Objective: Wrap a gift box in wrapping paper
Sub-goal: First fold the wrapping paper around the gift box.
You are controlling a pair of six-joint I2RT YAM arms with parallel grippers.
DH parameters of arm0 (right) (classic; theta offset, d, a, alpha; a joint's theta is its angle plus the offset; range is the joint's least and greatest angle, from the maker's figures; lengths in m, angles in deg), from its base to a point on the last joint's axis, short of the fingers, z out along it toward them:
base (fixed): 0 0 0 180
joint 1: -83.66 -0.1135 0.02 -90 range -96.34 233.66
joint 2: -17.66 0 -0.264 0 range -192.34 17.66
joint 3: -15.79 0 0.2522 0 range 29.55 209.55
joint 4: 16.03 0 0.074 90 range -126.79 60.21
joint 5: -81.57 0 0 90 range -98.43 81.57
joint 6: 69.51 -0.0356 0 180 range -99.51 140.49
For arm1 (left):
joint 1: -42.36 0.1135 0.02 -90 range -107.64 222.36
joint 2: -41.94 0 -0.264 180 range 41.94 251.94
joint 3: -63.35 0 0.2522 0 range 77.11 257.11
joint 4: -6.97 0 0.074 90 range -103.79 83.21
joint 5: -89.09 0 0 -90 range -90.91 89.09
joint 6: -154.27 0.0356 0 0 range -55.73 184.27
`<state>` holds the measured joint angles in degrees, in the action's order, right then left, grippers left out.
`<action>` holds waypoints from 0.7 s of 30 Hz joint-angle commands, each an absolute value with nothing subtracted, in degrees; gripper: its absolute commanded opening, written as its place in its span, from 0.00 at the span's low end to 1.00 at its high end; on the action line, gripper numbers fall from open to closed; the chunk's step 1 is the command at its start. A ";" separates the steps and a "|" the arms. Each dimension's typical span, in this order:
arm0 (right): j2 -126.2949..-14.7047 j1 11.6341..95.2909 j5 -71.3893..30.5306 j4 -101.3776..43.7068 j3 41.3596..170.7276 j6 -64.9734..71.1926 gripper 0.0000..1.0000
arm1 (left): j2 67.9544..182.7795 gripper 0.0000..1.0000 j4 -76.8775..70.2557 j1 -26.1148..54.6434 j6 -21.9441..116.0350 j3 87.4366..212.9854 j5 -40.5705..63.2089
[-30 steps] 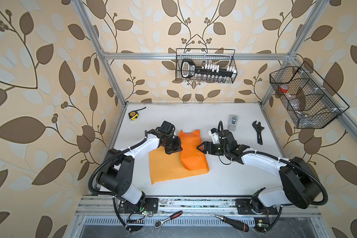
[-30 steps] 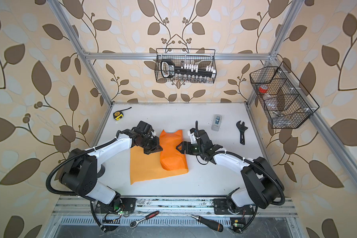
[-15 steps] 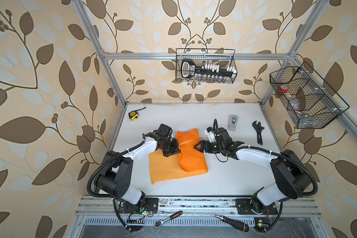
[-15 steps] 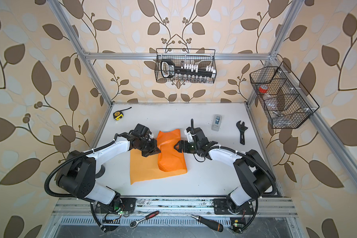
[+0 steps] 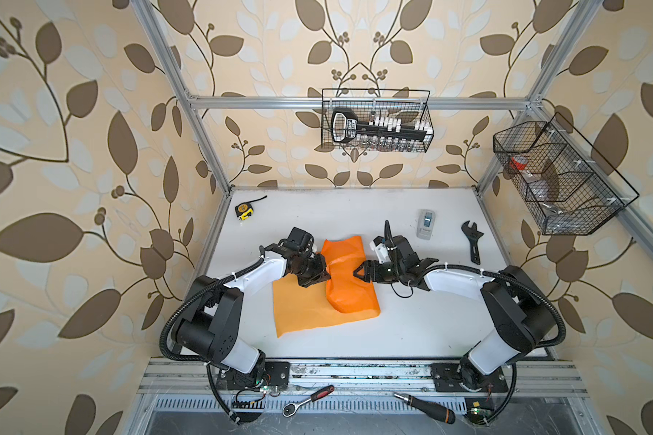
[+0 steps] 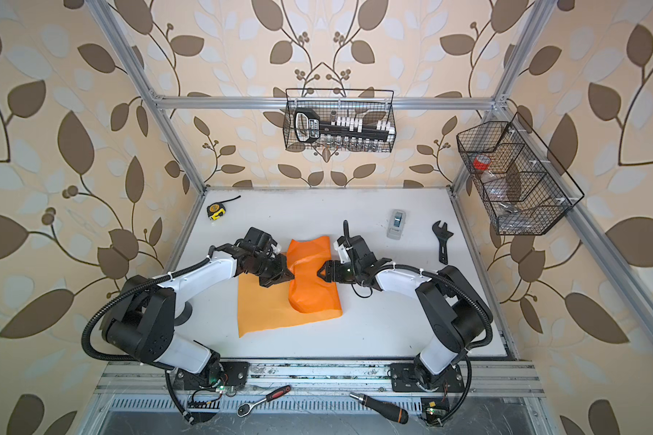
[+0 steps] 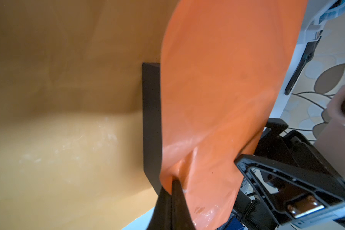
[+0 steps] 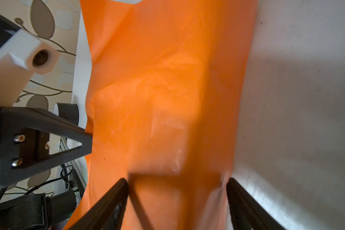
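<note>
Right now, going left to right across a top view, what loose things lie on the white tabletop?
Yellow tape measure → orange wrapping paper → grey tape dispenser → black adjustable wrench.

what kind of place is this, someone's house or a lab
Most likely a robot test cell, not a home: wallpaper panels sit in an aluminium frame, the left arm and right arm are bolted to a rail at the table's edge, and a wire basket holds tools.

- This looks like a robotics lab test cell: an aluminium frame (image 5: pixel 261 102) around a white bench (image 5: pixel 336 214), with robot arms (image 5: pixel 257 272) bolted on.
- Workshop tools lie about: a wrench (image 5: pixel 474 243), a ratchet (image 5: pixel 310 399), a screwdriver (image 5: pixel 426 408), and wire baskets (image 5: pixel 377 148).
</note>
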<state>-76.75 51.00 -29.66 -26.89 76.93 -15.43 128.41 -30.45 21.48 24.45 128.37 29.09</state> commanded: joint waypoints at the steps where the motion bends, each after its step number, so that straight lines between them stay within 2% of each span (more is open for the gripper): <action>1: -77.96 50.61 -28.92 -26.66 76.78 -14.62 0.75 | 127.08 0.00 -31.71 22.49 24.93 127.13 28.97; 2: -77.92 50.62 -28.74 -26.63 76.53 -14.60 0.75 | 126.90 0.04 -31.85 22.58 24.91 127.15 28.97; 4: -77.79 50.58 -28.34 -26.56 76.08 -14.61 0.74 | 126.09 0.27 -32.57 23.01 24.98 127.12 28.75; 5: -77.69 50.62 -28.32 -26.53 75.88 -14.57 0.73 | 125.50 0.35 -33.00 23.26 24.98 127.20 28.64; 7: -77.70 50.62 -27.99 -26.55 75.44 -14.66 0.73 | 124.02 0.47 -34.39 23.87 25.44 127.17 27.91; 12: -77.44 50.53 -26.88 -27.06 74.90 -14.40 0.73 | 119.72 0.59 -37.32 26.24 26.87 125.40 26.86; 18: -77.02 49.81 -25.16 -28.06 74.90 -14.04 0.74 | 115.34 0.61 -39.20 29.10 27.44 121.09 25.64; 21: -76.73 49.51 -24.35 -28.64 74.90 -13.61 0.75 | 111.14 0.69 -43.07 31.87 26.85 119.30 20.25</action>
